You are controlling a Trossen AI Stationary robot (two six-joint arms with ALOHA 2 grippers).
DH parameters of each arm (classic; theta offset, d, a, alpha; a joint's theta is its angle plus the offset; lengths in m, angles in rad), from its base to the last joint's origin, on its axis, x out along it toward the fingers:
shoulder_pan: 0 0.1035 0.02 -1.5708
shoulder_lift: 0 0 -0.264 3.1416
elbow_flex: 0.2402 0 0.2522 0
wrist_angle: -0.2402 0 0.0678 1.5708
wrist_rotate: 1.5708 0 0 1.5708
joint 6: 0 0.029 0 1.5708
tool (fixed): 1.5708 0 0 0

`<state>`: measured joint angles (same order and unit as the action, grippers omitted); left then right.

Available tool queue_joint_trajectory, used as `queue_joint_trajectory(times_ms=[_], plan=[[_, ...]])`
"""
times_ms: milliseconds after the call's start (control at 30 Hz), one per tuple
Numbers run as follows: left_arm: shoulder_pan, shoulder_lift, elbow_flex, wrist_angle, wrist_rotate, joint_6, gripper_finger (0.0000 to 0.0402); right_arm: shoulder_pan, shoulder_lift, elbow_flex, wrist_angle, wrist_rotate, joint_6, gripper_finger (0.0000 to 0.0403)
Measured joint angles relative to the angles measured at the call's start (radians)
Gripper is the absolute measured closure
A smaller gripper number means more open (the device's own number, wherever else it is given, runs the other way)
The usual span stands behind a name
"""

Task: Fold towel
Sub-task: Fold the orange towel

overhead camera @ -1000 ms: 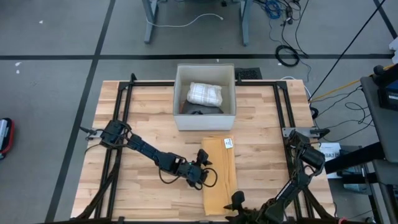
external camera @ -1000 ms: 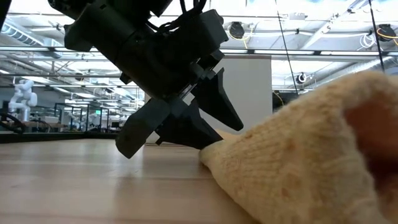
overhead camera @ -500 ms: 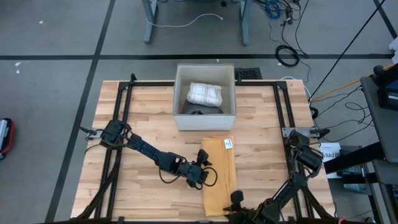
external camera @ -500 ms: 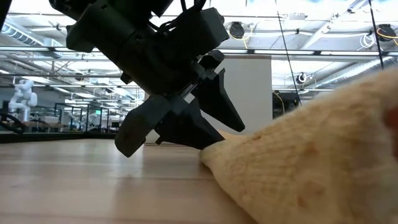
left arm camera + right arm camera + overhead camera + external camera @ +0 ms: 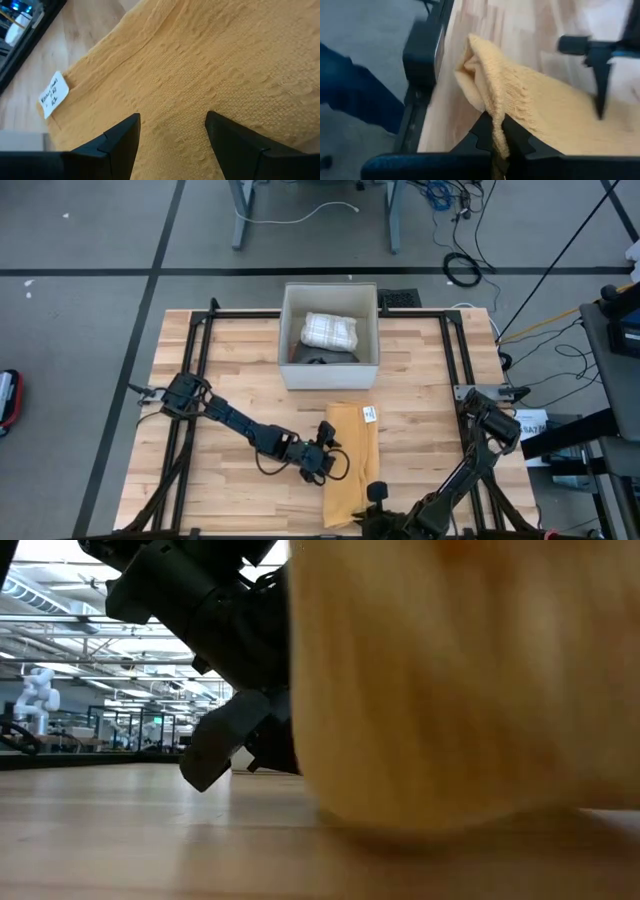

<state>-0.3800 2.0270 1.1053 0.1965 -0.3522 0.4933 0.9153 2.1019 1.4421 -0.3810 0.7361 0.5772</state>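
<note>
Judging by its drape, the yellow towel (image 5: pixel 352 462) should handle as light, soft and limp, sagging wherever it is not held and unlikely to slip from a firm pinch. It lies as a long, already doubled strip near the middle of the tabletop's (image 5: pixel 250 360) near edge, its white label (image 5: pixel 369 414) at the far end. The weave looks ribbed and knitted, with thick hems that suit a grip at a corner or edge. The right gripper (image 5: pixel 496 142) has its jaws closed on the towel's near edge, which rises in a pleat. The left gripper (image 5: pixel 172 132) hovers over the cloth beside its left edge, jaws open and holding nothing. A white bin (image 5: pixel 330 370) holds another cloth.
</note>
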Motion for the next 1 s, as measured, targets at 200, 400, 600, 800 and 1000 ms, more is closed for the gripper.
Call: queue_joint_trajectory(times_ms=[200, 400, 600, 800, 1000], plan=[[-0.015, 0.000, 0.000, 0.005, 0.063, -0.051, 0.0163, -0.002, -0.073, 0.026, -0.016, 0.016, -0.010, 0.0398], [-0.072, 0.000, 0.000, 0.006, 0.113, -0.074, 0.0163, -0.008, -0.128, 0.028, -0.016, 0.014, 0.080, 0.0398], [-0.128, -0.009, 0.000, 0.009, 0.053, -0.032, 0.0163, -0.031, -0.171, 0.028, -0.050, -0.010, 0.151, 0.0398], [-0.164, -0.078, 0.000, 0.044, -0.173, 0.056, 0.0163, -0.095, -0.200, 0.028, -0.160, -0.076, 0.203, 0.0398], [-0.174, -0.143, 0.000, -0.008, -0.409, 0.067, 0.0163, -0.168, -0.216, 0.028, -0.210, -0.125, 0.190, 0.0398]])
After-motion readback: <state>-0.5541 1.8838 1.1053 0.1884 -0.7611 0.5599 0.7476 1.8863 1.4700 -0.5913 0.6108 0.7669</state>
